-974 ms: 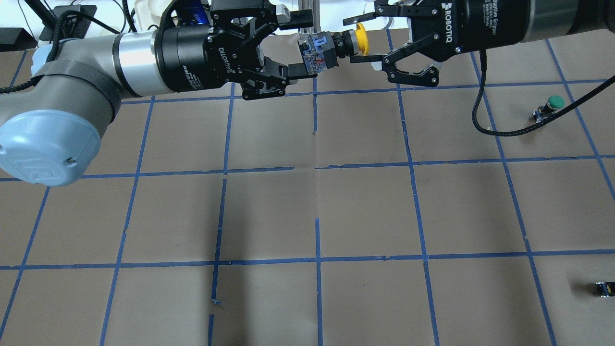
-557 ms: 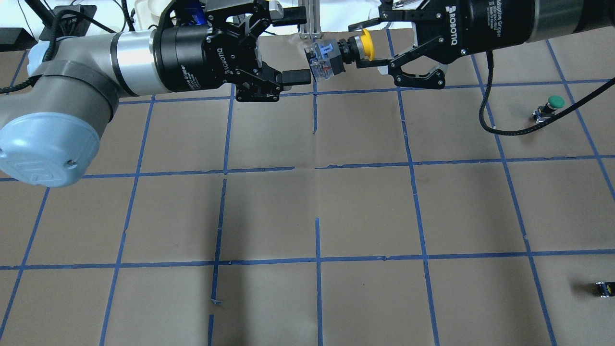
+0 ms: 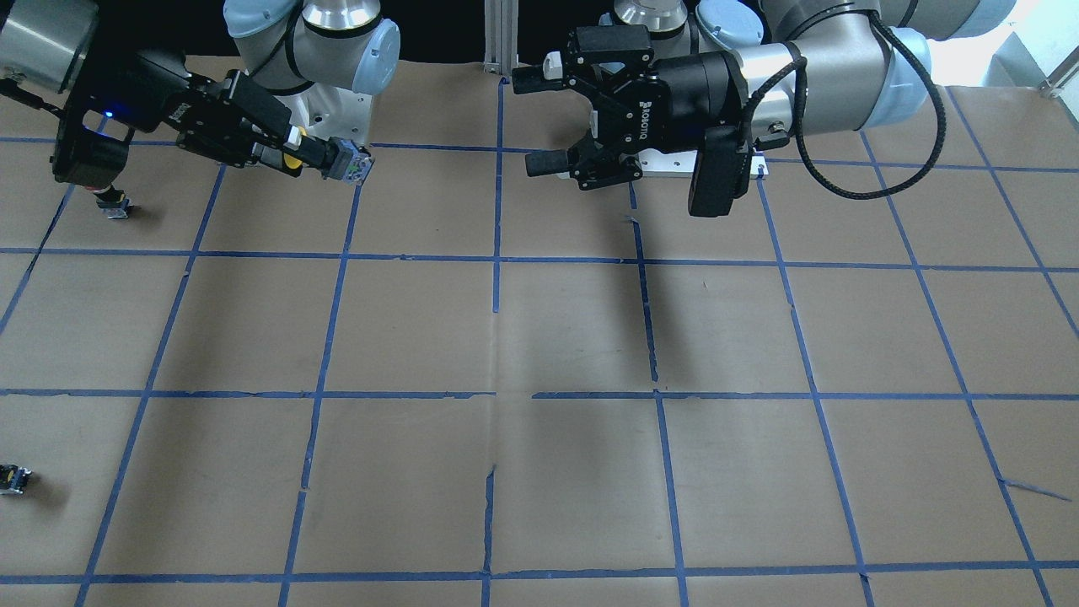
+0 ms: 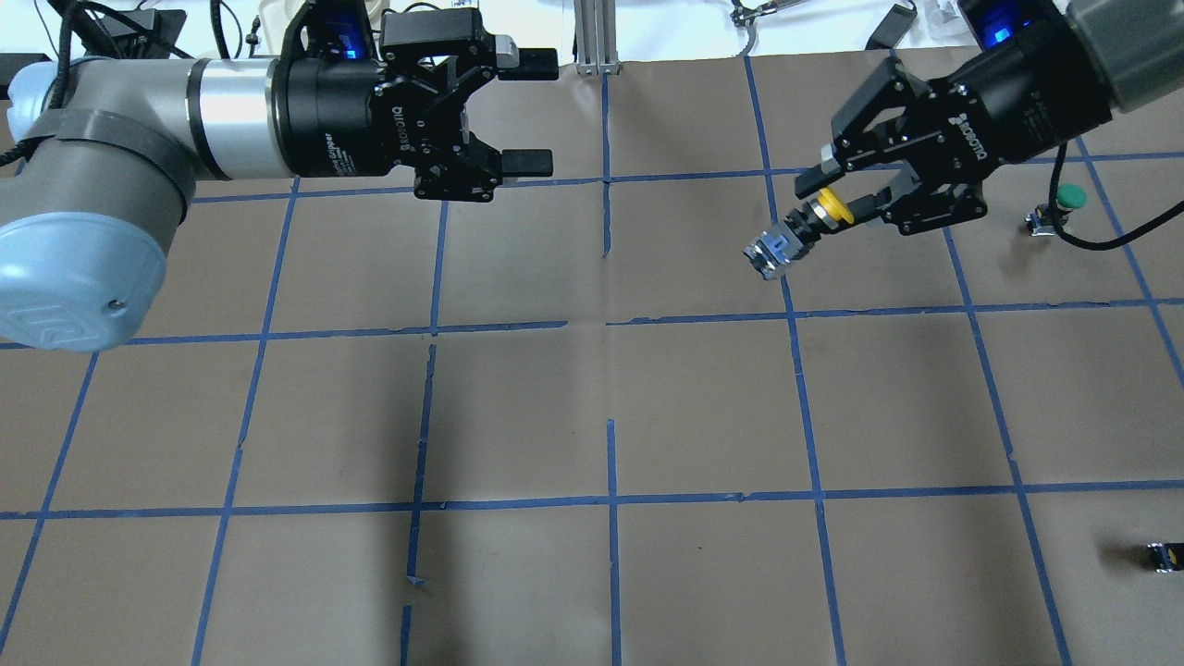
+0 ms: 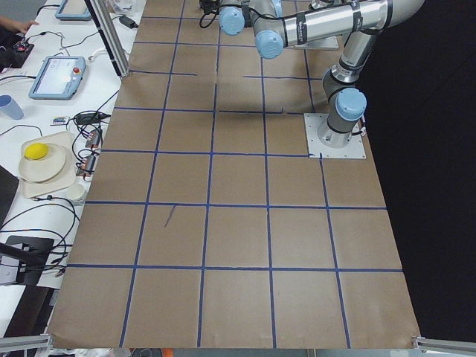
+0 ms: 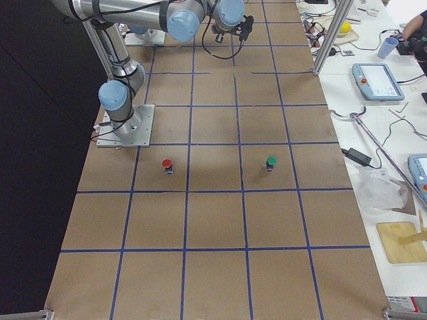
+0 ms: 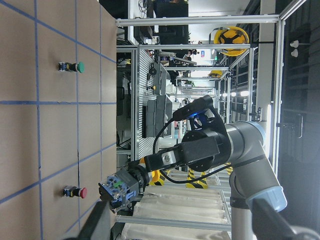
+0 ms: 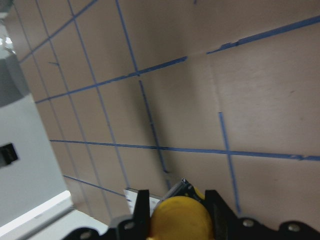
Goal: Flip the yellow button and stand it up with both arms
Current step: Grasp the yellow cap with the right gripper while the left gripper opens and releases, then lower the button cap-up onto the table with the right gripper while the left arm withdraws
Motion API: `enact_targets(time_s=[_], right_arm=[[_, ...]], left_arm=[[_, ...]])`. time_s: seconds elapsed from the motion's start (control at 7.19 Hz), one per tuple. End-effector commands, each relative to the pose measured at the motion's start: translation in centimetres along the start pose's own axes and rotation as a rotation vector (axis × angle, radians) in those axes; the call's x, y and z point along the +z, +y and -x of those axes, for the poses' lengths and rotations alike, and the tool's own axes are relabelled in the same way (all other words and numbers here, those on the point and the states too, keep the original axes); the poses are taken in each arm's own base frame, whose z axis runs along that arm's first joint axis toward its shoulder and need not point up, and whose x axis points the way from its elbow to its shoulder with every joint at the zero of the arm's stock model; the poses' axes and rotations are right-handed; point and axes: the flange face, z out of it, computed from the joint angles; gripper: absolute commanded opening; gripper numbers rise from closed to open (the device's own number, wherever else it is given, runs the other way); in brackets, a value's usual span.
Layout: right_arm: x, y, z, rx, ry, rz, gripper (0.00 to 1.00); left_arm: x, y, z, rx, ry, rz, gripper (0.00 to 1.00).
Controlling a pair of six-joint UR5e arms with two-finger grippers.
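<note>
Red button: the red button stands alone at the near right of the surface (image 4: 592,407), well apart from the work. Leave it be.
Yellow button: the yellow button (image 4: 800,228) hangs tilted in the right tool, apparently clear of the surface. Its boxy base points outward and down, and its cap sits back between the fingers.
Right tool: the right tool (image 4: 835,194) is clenched on the yellow button at the cap and neck.
Green button: the green button (image 4: 1064,202) stands near the right wrist, so keep your cable and elbow off it.
Left tool: the left tool (image 4: 539,113) is spread wide, grasping nothing, well apart from the button.
Step in hand: likely setting it base-down. Turn the wrist until the base faces the surface squarely and lower slowly onto a bare square. Release only once the base sits flat, with the left tool ready to steady it.
</note>
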Motion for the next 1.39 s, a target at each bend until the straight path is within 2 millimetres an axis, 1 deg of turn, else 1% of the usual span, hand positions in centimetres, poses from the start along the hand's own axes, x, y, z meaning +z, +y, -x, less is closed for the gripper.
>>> enact_targets(time_s=[0.0,0.14,0.28,0.42,0.56,0.7,0.83,0.97,1.11,1.25], right_arm=[[1.3,-0.8,-5.1,-0.25,0.201,0.005,0.15],[2.0,-1.1,-7.3,-0.413,0.33,0.03,0.15],[3.1,-1.2,-9.4,-0.629,0.39,0.096,0.13],[3.2,-1.6,-12.1,-0.774,0.458,0.117,0.13],[2.8,-1.9,-16.1,-0.924,0.519,0.144,0.13],[1.7,-1.9,-20.6,-1.055,0.591,0.148,0.11],[1.1,-2.0,-24.0,-1.204,0.644,0.165,0.1],[-0.5,-2.3,-27.4,-1.241,0.651,0.17,0.1],[-2.1,-3.2,-32.4,-1.329,0.657,0.19,0.1],[-3.1,-3.8,-36.9,-1.434,0.64,0.215,0.1]], left_arm=[[-0.7,-0.7,1.0,0.033,-0.126,-0.006,0.99],[-1.1,-0.9,1.1,0.037,-0.185,-0.01,0.99],[-1.7,-1.4,1.6,0.101,-0.334,-0.023,0.99],[-2.5,-1.8,2.0,0.136,-0.478,-0.032,1.0],[-3.5,-2.4,2.1,0.149,-0.616,-0.038,1.0],[-5.0,-3.1,1.8,0.16,-0.795,-0.046,1.0],[-6.0,-3.9,2.1,0.164,-0.932,-0.044,1.0],[-6.1,-4.8,3.8,0.157,-1.062,-0.007,1.0],[-5.8,-5.5,3.7,0.172,-1.117,0.004,1.0],[-6.3,-6.7,3.6,0.179,-1.205,0.018,1.0]])
